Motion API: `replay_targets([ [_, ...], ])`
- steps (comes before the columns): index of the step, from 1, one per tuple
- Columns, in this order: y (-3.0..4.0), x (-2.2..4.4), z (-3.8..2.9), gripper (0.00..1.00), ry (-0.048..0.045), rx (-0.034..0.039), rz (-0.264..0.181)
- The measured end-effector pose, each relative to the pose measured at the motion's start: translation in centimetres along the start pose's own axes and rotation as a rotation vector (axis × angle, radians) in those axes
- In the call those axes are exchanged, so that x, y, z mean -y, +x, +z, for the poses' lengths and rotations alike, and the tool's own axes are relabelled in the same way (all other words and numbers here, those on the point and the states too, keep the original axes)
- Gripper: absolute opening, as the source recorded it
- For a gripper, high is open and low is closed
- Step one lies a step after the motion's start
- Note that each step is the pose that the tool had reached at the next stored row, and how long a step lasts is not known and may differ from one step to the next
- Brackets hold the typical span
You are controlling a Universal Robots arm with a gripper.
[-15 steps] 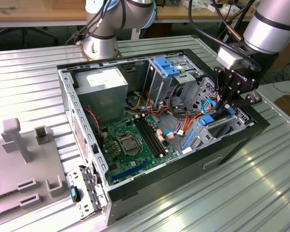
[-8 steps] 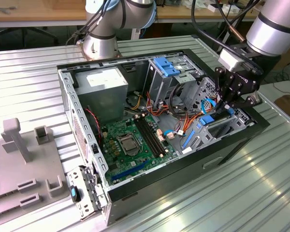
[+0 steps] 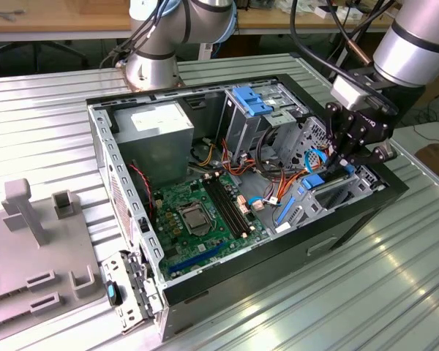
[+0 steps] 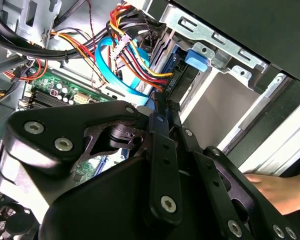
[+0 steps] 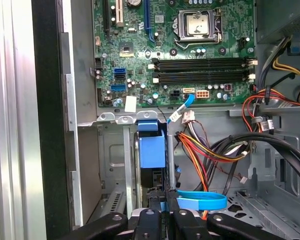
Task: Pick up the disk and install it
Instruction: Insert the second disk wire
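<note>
The disk [image 5: 152, 150], edge-up in the case's [image 3: 366, 201] drive bay, is pinched at its end by the closed end effector [image 5: 161, 200]; judged rigid, heavy, shock-sensitive, best held by the blue carrier frame.

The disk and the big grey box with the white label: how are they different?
1. The disk is thin and stands on its edge; the grey box is chunky and shows its broad labelled side.
2. The disk has a blue frame; the grey box is plain grey.
3. The gripper pinches the disk; nothing holds the grey box.

Both sit inside the computer case.
</note>
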State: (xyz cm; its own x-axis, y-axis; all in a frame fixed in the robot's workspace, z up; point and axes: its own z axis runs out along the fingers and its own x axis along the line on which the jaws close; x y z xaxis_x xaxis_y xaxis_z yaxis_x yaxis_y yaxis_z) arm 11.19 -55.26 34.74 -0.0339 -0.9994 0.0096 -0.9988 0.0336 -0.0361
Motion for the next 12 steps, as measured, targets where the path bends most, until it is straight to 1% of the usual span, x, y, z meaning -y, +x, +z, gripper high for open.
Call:
replay_targets([
  [7,0.01,0.0,0.18,0.16,-0.0012,0.0025,0.0],
  [12,0.02,0.01,0.13,0.16,-0.0012,0.0034,0.0],
])
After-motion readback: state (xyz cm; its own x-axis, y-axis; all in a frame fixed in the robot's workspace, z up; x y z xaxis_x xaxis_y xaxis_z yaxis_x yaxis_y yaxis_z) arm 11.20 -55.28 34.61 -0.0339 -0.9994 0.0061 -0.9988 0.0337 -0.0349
